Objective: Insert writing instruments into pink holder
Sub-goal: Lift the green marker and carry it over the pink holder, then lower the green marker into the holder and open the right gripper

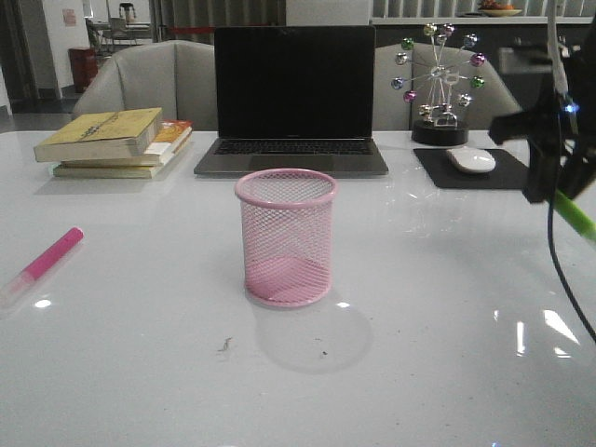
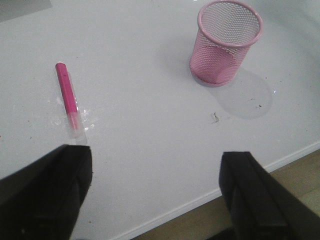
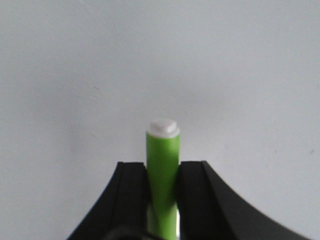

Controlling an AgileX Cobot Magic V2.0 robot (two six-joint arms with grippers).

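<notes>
Pink holder standing upright mid tabletop, open wire mesh all round, rolled solid rim, solid base, nothing inside. Casts a soft round shadow toward the near edge.

Green marker pinched between the right claw fingers, smooth lime barrel with a white flat end poking out. Lower part hidden between the fingers in the wrist view; in the front view just a short green stub visible at the right edge, tilted, up off the tabletop, well apart from the holder. Rest of that arm mostly cut off, just a dark blur plus a cable.

Pink marker lying flat near the left edge, well away from the holder, magenta barrel, pale see-through cap hard to make out against the glossy white surface.

Left claw spread wide, empty, two blurry black fingers cropped by the frame, hanging over the near edge.

Further back: closed-in row of stuff, dark laptop, stack of books, white mouse on a black pad, chrome ferris-wheel toy with coloured balls. Couple of tiny specks on the tabletop near the holder, can't tell what.
</notes>
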